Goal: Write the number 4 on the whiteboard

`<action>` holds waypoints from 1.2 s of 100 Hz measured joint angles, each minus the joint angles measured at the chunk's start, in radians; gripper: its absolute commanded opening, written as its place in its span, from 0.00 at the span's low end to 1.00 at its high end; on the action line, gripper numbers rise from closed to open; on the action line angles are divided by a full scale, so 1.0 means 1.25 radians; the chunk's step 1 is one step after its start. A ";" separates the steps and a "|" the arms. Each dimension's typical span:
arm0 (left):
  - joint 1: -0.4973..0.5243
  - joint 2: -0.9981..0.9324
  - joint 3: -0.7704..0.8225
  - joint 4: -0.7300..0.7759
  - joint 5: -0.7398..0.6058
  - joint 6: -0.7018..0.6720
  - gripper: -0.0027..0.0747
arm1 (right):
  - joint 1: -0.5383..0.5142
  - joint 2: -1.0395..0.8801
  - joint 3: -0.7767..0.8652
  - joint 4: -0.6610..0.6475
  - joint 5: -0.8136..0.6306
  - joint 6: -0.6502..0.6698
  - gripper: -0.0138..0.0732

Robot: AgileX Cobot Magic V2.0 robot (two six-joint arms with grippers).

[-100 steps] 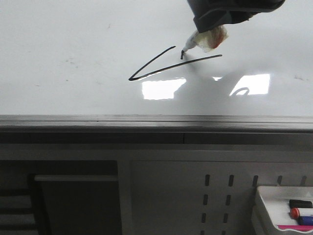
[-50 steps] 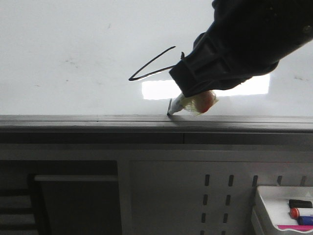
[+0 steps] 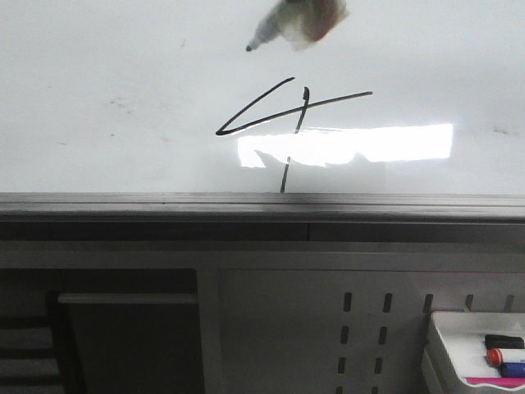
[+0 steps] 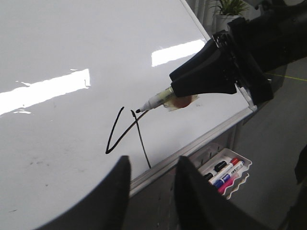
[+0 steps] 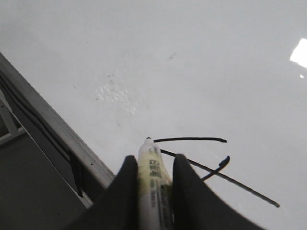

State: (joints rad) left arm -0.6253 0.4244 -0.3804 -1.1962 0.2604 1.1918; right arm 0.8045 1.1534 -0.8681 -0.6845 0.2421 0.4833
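- Holding a white marker tight between its two black fingers, the right gripper is closed on the pen, and the pen's black tip pokes out in front
- In the front view the marker looks blurry near the top, with its dark tip pointing down and to the left, up above the drawing and not touching it
- In the left wrist view the pen tip sits close to the top of the drawing; you cannot tell from there if it touches the board
- The number 4 is drawn in thin black lines on the whiteboard; it has a slanted line, a long crossbar and a stroke that runs down to the grey edge of the board
- A bright patch of light shines on the board just under the crossbar, and the down stroke runs through it
- The left gripper is open with nothing in it; its two dark fingers stand apart, near the edge of the board
- A small white tray with a few markers in it hangs under the board on the right side
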 measured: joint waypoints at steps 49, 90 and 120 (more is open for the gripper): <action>0.000 0.281 -0.230 0.267 0.324 0.000 0.46 | 0.208 -0.034 0.000 -0.032 0.123 -0.023 0.08; 0.000 0.306 -0.338 0.327 0.411 0.000 0.46 | 0.311 -0.108 0.000 -0.007 0.117 -0.030 0.08; 0.000 0.325 -0.398 0.337 0.523 0.001 0.46 | 0.404 -0.109 0.000 -0.005 0.101 -0.031 0.08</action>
State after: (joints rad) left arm -0.6253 0.8311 -0.8784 -0.7752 0.9144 1.1937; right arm 1.3089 1.0174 -0.8681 -0.6904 0.3681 0.4443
